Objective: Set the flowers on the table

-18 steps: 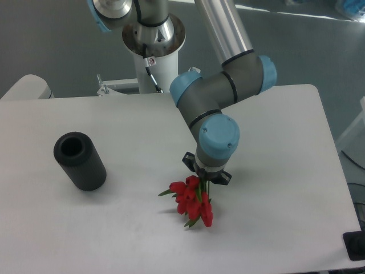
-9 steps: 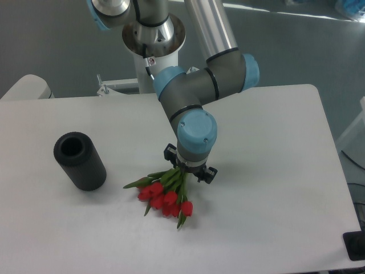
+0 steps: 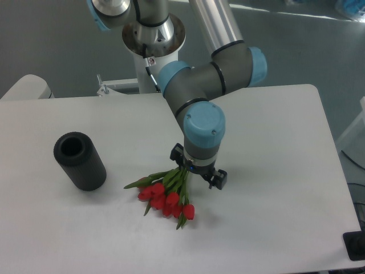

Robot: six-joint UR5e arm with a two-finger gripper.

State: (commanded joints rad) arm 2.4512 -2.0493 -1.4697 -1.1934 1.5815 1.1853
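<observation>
Red tulip bunch lying on the white tabletop under the arm's wrist

The small bunch of red tulip-like flowers with green stems and leaves lies flat on the large matte white table with rounded corners, blooms toward the front edge, stems running up under the black two-finger gripper. The fingers are wide apart, not clamped on the stems. A black hollow foam-like cylinder stands upright well to the left

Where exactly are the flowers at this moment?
In the camera view the flowers lie on the white table, slightly left of centre, directly under the gripper and to the right of the black cylinder.
</observation>
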